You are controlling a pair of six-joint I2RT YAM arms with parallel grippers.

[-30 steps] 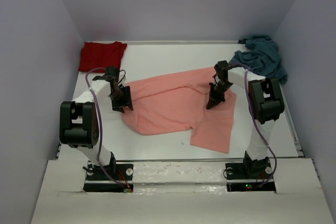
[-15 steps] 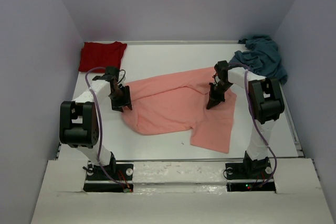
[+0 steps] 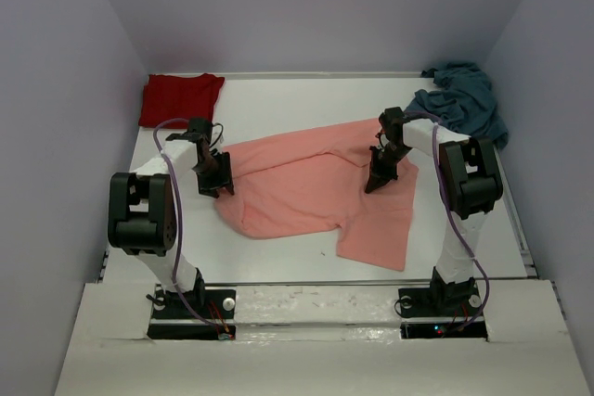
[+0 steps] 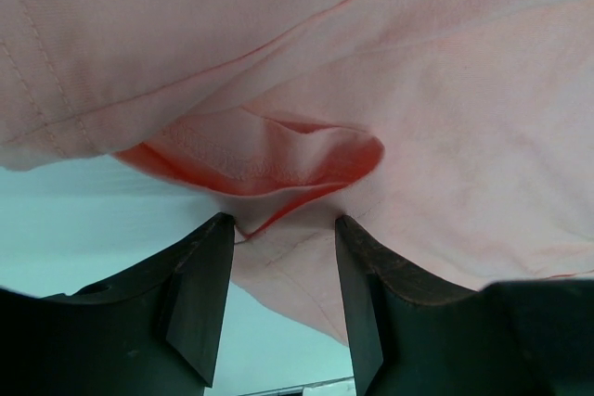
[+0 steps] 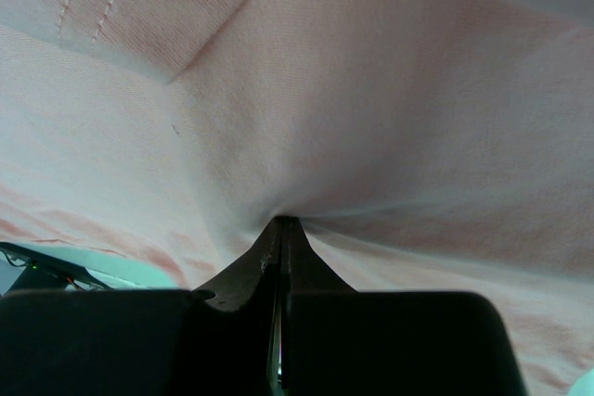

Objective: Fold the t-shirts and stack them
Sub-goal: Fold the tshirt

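Note:
The salmon-pink t-shirt (image 3: 311, 190) lies spread and rumpled across the middle of the table. My left gripper (image 3: 217, 188) is at its left edge, jaws open, straddling a fold of the pink cloth (image 4: 278, 257). My right gripper (image 3: 375, 185) is on the shirt's right part, shut and pinching the pink cloth (image 5: 306, 136), which puckers at the fingertips. The dark red t-shirt (image 3: 181, 97) lies folded at the back left. The teal-blue t-shirt (image 3: 461, 101) is crumpled at the back right corner.
Grey walls close in the white table (image 3: 297, 104) on three sides. The arm bases stand at the near edge.
The left arm's elbow has shifted slightly; the left gripper stays at the shirt's left edge. The right arm and the shirts have not moved.

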